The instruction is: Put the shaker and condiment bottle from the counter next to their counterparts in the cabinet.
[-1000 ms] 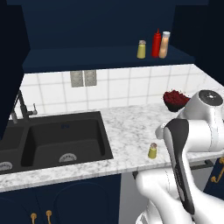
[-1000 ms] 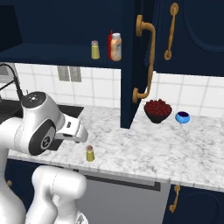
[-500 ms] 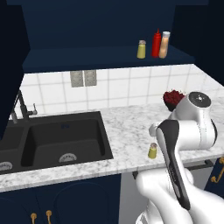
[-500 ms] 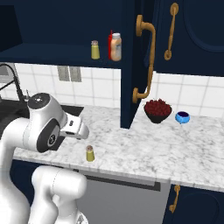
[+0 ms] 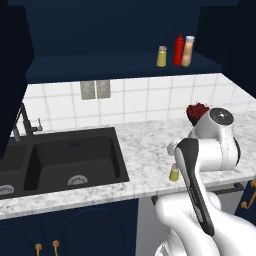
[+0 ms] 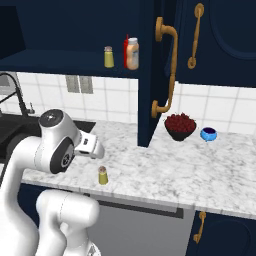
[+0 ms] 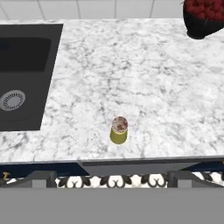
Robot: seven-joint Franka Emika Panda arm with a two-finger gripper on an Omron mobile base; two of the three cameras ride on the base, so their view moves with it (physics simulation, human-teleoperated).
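Observation:
The small olive-yellow shaker [image 5: 174,173] [image 6: 102,175] [image 7: 119,130] stands upright near the front edge of the marble counter [image 5: 145,145] [image 6: 165,165] [image 7: 131,65]. My gripper [image 7: 112,177] hovers above it. The jaws are open and hold nothing. In the navy cabinet [image 5: 120,65] the twin shaker [image 5: 161,56] [image 6: 108,57] stands on the shelf. To its right are the red squeeze bottle [image 5: 179,50] [image 6: 126,49] and the peach-tan condiment bottle [image 5: 188,51] [image 6: 132,53], side by side.
A dark bowl of red fruit [image 5: 197,112] [image 6: 180,125] [image 7: 203,17] sits at the back of the counter, with a small blue bowl [image 6: 209,133] beside it. The black sink [image 5: 70,160] [image 7: 22,74] lies to the left. The open cabinet door [image 6: 155,70] hangs over the counter.
The arm has shifted slightly toward the shaker on the counter. The jaws stay open and the things have not moved.

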